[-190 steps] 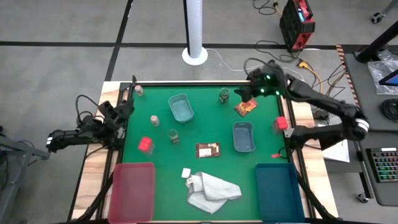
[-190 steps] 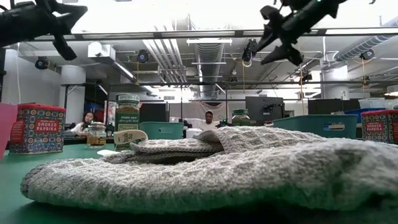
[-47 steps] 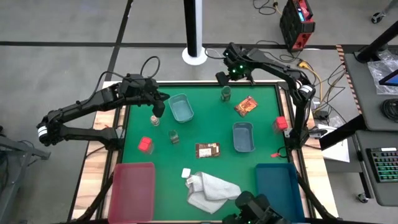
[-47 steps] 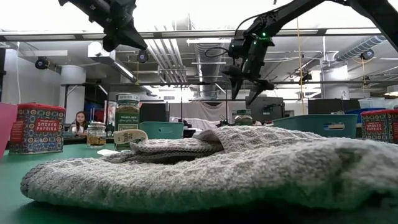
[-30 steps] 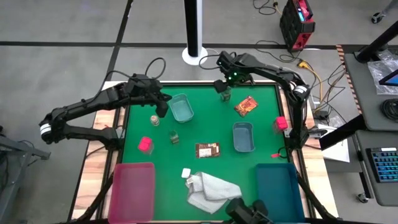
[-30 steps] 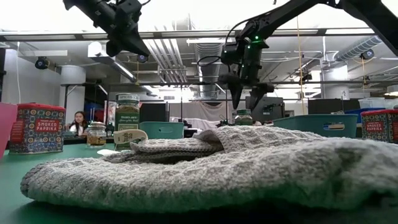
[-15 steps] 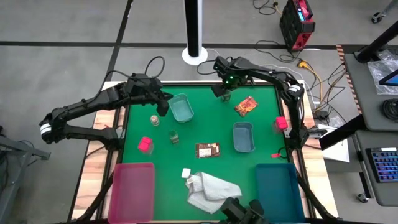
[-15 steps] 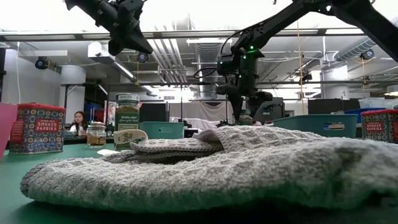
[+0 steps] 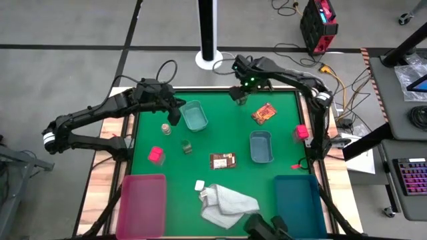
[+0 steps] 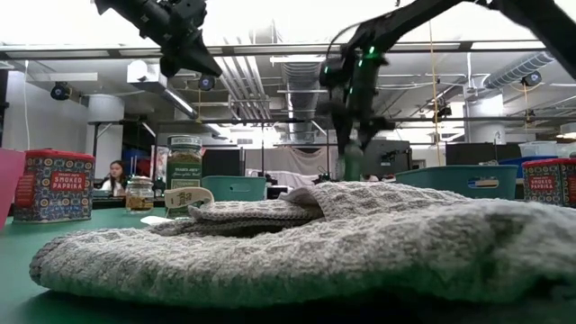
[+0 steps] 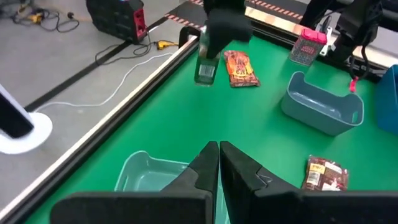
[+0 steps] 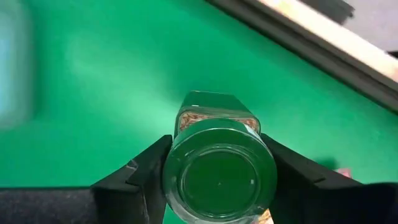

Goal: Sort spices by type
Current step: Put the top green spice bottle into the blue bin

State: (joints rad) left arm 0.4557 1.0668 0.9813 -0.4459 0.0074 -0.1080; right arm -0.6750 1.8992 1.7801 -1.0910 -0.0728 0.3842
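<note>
We see the right gripper (image 12: 217,177) with its two dark fingers pressed against either side of a green-lidded jar (image 12: 219,169), so we take it as clasped on the jar. In the left wrist view the jar (image 11: 205,70) hangs upright under that gripper, apparently just clear of the green mat (though contact is hard to rule out from this angle). Its long axis is vertical, directly below the wrist, lid toward the camera. The glass is greenish and a brownish, flaky spice shows under the lid.

Taking the far pale tray (image 9: 194,115) as landmark: the held jar (image 9: 239,99) sits beside it along the table's far edge, nearer the orange packet (image 9: 263,113). The left gripper (image 11: 218,163), fingers pinched together and empty, hovers over that tray's near rim. The other green jar (image 9: 186,146) stands just in front of the tray, closer to the left arm. We judge the carry runs from the far edge toward it.
</note>
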